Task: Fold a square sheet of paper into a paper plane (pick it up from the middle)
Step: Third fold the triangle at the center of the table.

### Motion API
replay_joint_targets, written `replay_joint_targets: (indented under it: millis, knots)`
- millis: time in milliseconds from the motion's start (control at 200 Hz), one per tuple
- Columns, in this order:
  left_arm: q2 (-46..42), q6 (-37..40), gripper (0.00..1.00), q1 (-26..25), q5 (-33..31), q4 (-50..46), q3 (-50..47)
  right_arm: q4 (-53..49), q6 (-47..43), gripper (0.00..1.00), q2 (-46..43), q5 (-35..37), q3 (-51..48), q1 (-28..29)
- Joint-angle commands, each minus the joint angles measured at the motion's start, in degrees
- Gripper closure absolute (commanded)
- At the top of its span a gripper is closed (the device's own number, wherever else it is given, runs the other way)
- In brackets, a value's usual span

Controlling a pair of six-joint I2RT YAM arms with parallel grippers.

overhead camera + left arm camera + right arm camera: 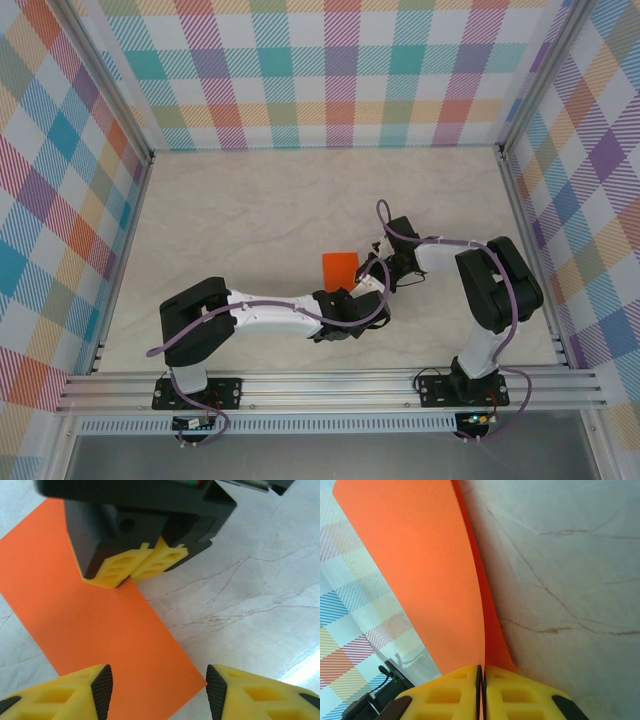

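While the right gripper (481, 690) is pinching the flimsy paper (420, 580) by an edge, the left gripper (159, 690) is hovering open-jawed over its corner. I'm guessing edges grab easiest.

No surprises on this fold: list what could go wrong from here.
The right hand pinches the orange paper only at its edge; a tug may slip or tear it. Its two layers splay apart, so the crease may set crooked. The left hand, open, is close by and could bump the right one.
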Motion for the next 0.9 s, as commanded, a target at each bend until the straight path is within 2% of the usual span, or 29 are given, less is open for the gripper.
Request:
replay_joint_targets:
  millis: [0,125,520,705,895]
  knots:
    - [0.1,0.4,0.55,-0.9,-2.0,-1.6,0.4,-1.7,-0.8,0.88,-0.6,-0.9,1.1,-0.3]
    - [-1.1,0.2,0.68,-0.9,-1.7,-0.8,-1.0,-2.1,-1.1,0.88,-0.6,-0.6,1.1,-0.3]
    - [-2.4,0.6,1.00,-0.6,-0.4,-0.7,-1.7,-3.1,-1.9,0.86,-0.9,-0.1,1.4,-0.3]
    - [-4.5,0.5,1.00,0.7,3.3,1.4,-3.7,-4.5,-3.3,0.80,-2.8,1.9,1.9,-0.3]
    - [-8.7,-0.3,1.00,4.3,12.5,5.5,-6.8,-10.4,-5.7,0.74,-6.6,9.4,4.1,-0.5]
